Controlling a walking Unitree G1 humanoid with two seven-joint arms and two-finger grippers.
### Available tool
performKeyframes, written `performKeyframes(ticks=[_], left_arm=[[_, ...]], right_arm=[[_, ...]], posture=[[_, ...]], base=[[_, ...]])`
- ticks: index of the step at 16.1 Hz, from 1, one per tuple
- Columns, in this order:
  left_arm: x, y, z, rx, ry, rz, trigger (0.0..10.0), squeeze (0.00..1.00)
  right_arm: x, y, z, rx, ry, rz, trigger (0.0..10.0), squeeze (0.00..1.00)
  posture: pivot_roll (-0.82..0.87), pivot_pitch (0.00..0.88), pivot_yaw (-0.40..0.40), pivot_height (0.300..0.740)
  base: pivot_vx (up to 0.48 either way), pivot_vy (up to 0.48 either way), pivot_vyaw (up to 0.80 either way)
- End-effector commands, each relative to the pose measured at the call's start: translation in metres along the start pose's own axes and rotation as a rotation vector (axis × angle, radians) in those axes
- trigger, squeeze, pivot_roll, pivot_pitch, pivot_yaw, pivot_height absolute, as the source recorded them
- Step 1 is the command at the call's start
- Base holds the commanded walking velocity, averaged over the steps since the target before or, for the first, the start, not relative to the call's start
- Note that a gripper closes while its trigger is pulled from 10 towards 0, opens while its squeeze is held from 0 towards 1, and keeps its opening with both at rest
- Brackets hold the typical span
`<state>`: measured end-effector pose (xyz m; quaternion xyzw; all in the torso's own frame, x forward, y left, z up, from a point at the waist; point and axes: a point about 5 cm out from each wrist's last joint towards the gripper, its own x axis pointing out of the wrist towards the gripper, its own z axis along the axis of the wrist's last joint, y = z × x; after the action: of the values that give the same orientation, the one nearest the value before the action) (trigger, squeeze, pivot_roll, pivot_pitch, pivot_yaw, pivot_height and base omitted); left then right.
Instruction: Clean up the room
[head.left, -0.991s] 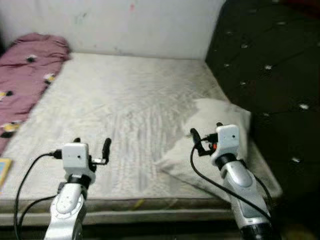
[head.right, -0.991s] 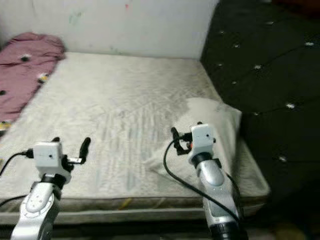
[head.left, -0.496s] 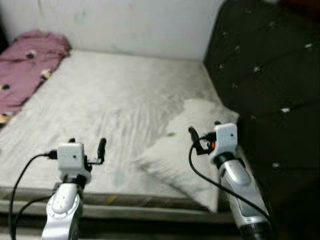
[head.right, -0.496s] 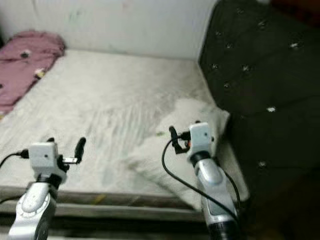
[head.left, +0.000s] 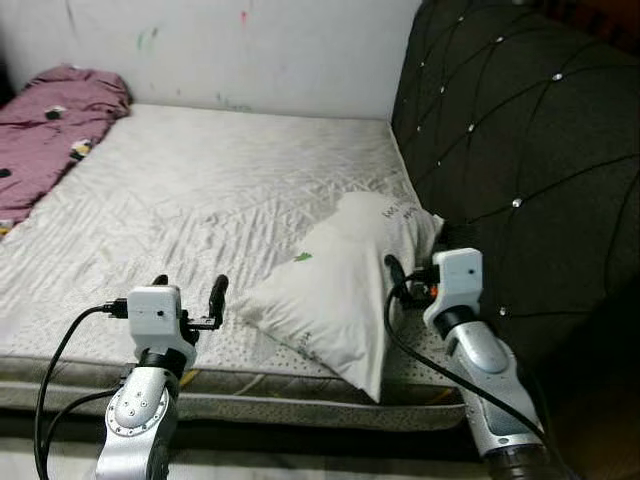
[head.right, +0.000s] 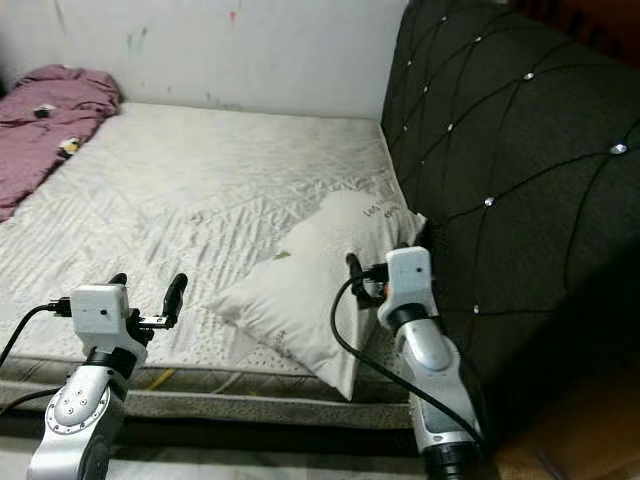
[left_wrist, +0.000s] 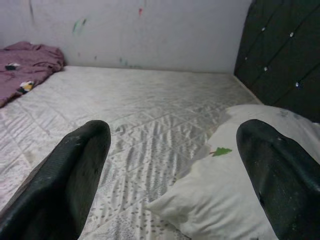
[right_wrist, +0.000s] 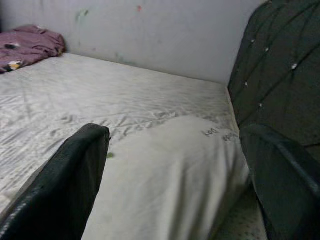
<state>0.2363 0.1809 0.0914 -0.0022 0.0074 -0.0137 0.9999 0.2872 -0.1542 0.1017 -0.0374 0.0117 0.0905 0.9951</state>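
Cut off: blanket (head.left: 50, 120) runs past frame edge.
Change: pillow (head.left: 335, 275) sharper; my view shifted.
Jaws: left gripper (head.left: 187, 291) and right gripper (head.left: 410, 268) both spread, holding nothing.

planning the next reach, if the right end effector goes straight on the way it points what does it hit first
Probably the white pillow: the right end effector is open and aimed across it, just above its near end. The dark headboard stands off to its right. Depth is uncertain.
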Motion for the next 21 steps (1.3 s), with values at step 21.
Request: performKeyframes(ticks=[21], left_arm=[[-0.0008,-0.0002,0.0063,-0.007,-0.039,-0.020,10.0,0.00]], right_arm=[[0.0021,-0.0002,0.0032,-0.008,-0.006,0.009,10.0,0.00]], posture=[[-0.06,0.000,-0.057,0.740]], base=[[0.241,0.000,-0.08]])
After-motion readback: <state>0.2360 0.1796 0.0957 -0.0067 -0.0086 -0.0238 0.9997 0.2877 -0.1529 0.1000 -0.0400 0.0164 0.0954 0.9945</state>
